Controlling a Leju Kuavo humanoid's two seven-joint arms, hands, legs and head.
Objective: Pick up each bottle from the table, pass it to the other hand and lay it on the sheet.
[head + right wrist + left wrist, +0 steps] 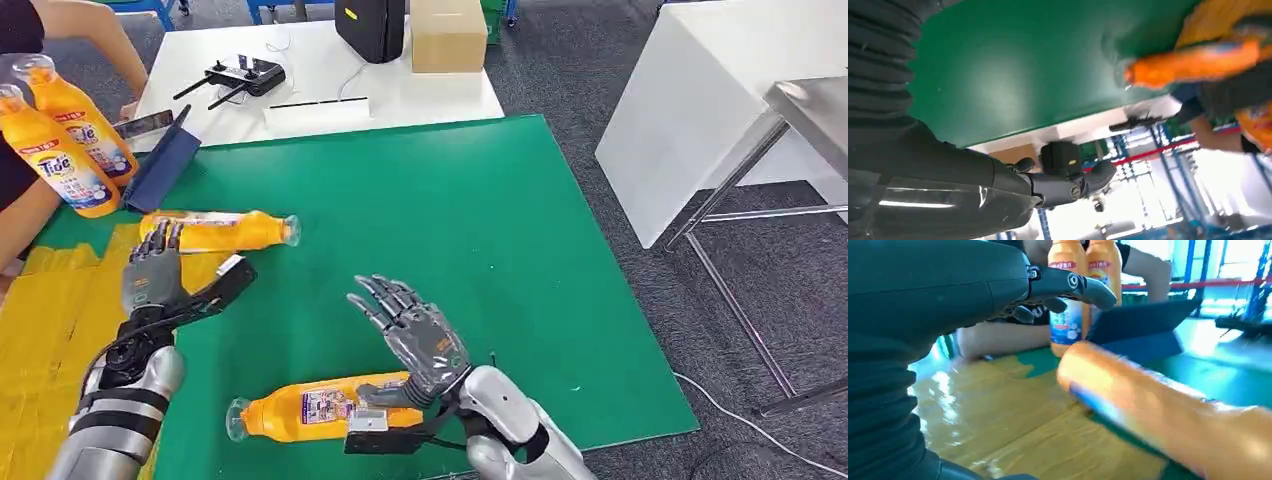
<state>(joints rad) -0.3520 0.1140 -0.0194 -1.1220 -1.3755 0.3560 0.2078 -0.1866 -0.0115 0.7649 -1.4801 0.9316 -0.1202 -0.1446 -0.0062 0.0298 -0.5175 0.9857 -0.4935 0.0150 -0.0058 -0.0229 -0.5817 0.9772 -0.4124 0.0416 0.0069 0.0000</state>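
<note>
1. My left hand (158, 283) hangs spread and empty, just beside a Tide bottle (222, 231) lying partly on the yellow sheet (50, 320).
2. My right hand (415, 335), fingers apart and empty, hovers over another bottle (310, 408) on the green mat (480, 210).

Grey carpet floor (560, 60) ahead of me, a white table (330, 90) past my green bench (480, 220), a white cabinet (690, 110) to the right, steel table legs (740, 300) beside it, blue frames (1168, 150) in bright light.
</note>
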